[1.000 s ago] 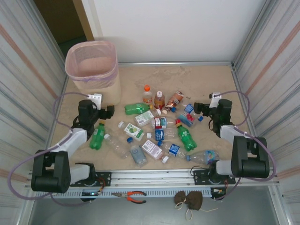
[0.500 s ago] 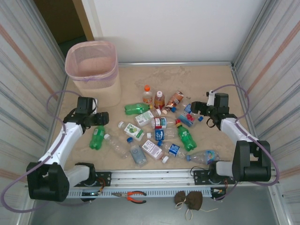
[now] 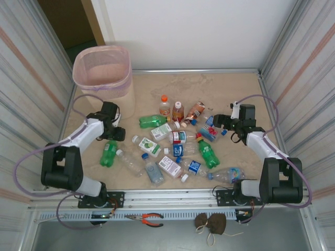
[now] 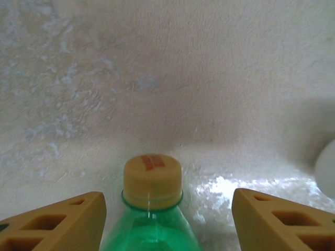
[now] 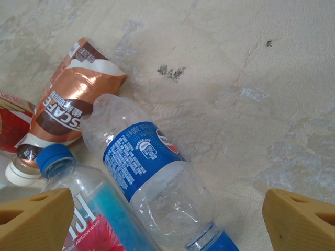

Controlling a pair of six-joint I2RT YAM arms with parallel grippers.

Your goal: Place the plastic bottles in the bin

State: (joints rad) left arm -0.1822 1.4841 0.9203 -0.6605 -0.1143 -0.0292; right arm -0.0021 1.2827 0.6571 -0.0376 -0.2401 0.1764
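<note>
**Near edge.** Metal rail (image 3: 172, 196) carrying both arm bases. In front of it lie pliers (image 3: 152, 218) with orange handles and two brown pouches (image 3: 211, 222).

**Table** (image 3: 235, 89). Sandy, mottled surface.

**Plastic bottles** (image 3: 178, 137). About twenty, scattered across the middle of the table, most lying on their sides, none seen in the bin. A clear bottle (image 3: 227, 174) lies nearest the rail on the right. A green bottle (image 3: 208, 152) lies just beyond it.

**Left gripper** (image 4: 167, 201). Pointed down at the left fringe of the scatter. Its fingers are partly spread and straddle the neck of a yellow-capped green bottle (image 4: 149, 232), which lies on the table. There is a clear gap on the right side, and the left finger is close against the shoulder. No hold is made.

**Right gripper** (image 5: 167, 196). Over the right fringe of the scatter, fingers spread wide, holding nothing. Below it lies a crumpled clear bottle with a blue label (image 5: 146, 167). Touching that is a blue-capped bottle (image 5: 89, 209) with a red and blue label. Beyond lies a coffee bottle (image 5: 68, 104) in a copper-brown wrap with a white cap.

**Far edge of the scatter.** An orange bottle (image 3: 165, 107) with an orange cap.

**Bin** (image 3: 127, 78). Far left corner of the table, upright, beige, with a pink liner folded over the rim. It stands close to the main scatter and beyond the left gripper. Its contents cannot be made out.
</note>
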